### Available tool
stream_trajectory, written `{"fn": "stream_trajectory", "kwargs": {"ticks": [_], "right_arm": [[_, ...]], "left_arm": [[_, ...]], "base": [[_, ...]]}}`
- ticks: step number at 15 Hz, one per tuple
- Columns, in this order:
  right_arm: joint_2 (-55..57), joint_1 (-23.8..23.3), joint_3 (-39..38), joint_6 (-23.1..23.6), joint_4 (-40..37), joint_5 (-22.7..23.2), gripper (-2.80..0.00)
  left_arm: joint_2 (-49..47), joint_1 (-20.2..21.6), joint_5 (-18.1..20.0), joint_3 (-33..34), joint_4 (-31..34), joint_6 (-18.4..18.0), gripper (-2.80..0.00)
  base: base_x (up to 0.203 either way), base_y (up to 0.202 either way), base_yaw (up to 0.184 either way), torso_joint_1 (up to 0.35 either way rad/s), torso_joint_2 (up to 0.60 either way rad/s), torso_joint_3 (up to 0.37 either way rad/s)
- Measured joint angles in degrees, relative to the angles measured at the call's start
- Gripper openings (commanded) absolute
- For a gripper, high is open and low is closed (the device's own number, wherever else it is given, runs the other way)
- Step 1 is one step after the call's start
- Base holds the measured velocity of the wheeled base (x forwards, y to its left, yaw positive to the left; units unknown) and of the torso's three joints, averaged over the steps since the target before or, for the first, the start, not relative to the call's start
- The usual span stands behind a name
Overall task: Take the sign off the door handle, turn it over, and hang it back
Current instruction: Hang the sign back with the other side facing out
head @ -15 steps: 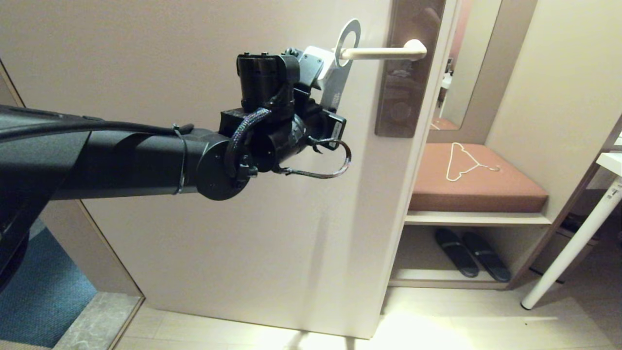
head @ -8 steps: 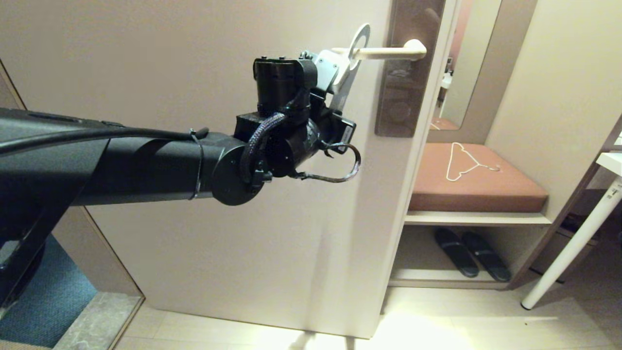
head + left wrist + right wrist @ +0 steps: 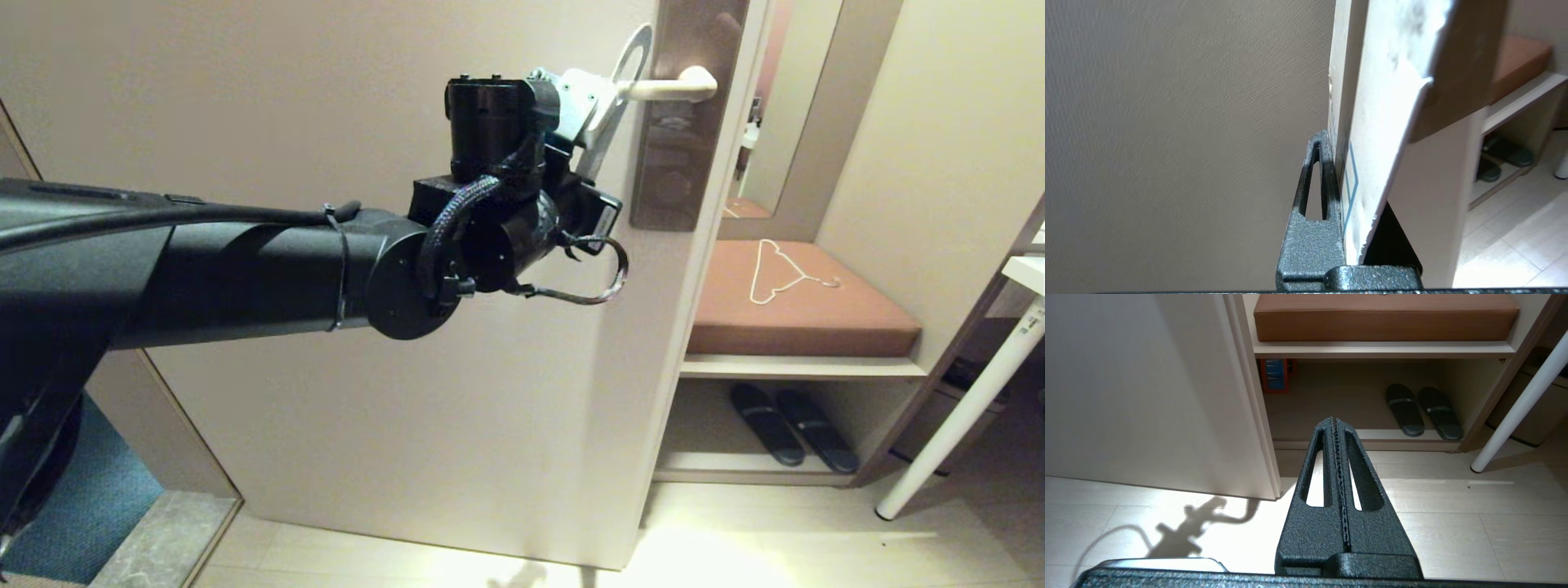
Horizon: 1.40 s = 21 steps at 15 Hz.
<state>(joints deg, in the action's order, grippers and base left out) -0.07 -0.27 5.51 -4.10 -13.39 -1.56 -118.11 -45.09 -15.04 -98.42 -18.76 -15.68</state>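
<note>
One arm is doing the work: the left gripper (image 3: 592, 122), reaching in from the left, is pinching the sign (image 3: 608, 114) by its lower part, with the card's ring end standing above and just beyond its fingertips. In the left wrist view the card (image 3: 1372, 163) sits clamped between the dark fingers (image 3: 1310, 241), edge-on, pale face outward.

Compared with a second ago, the gripper and card have travelled rightward along the door handle (image 3: 673, 84). The oval hole was then threaded only over the lever's free tip; now the ring sits much further in, close to the metal backplate (image 3: 682, 147) just beyond the gripper, and the card is tilted more steeply. My reading is that this is the re-hanging stage: the loop is on the lever and is being slid home, so what remains is probably to let the card settle and release it. The risk I see is that the card, held at a slant, may swing or catch when freed.

No writing can be read. A thin blue outline shows on the card's pale face near the fingers in the wrist view, but no letters are legible, and the head view shows the card too obliquely to tell which side faces out.

Further right, well apart from the working gripper, the right gripper (image 3: 1337, 477) hangs parked with its fingers pressed together, pointing forward, nearly level, towards a shelf with dark slippers (image 3: 1423, 410).
</note>
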Motion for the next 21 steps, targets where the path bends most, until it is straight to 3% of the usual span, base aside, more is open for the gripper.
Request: {"fn": "stream_trajectory", "kwargs": {"ticks": [11,21], "right_arm": [[0.0,0.0,0.0,-0.01,-0.01,0.0,-2.8],[0.0,0.0,0.02,0.0,0.0,0.0,-2.8]], "left_arm": [[-0.21,-4.27,0.11,-1.47,1.65,0.59,-2.8],[-0.74,-4.96,0.2,-1.43,1.9,0.87,-2.8]], "base": [[0.0,0.0,0.0,0.0,0.0,0.0],[0.0,0.0,0.0,0.0,0.0,0.0]]}}
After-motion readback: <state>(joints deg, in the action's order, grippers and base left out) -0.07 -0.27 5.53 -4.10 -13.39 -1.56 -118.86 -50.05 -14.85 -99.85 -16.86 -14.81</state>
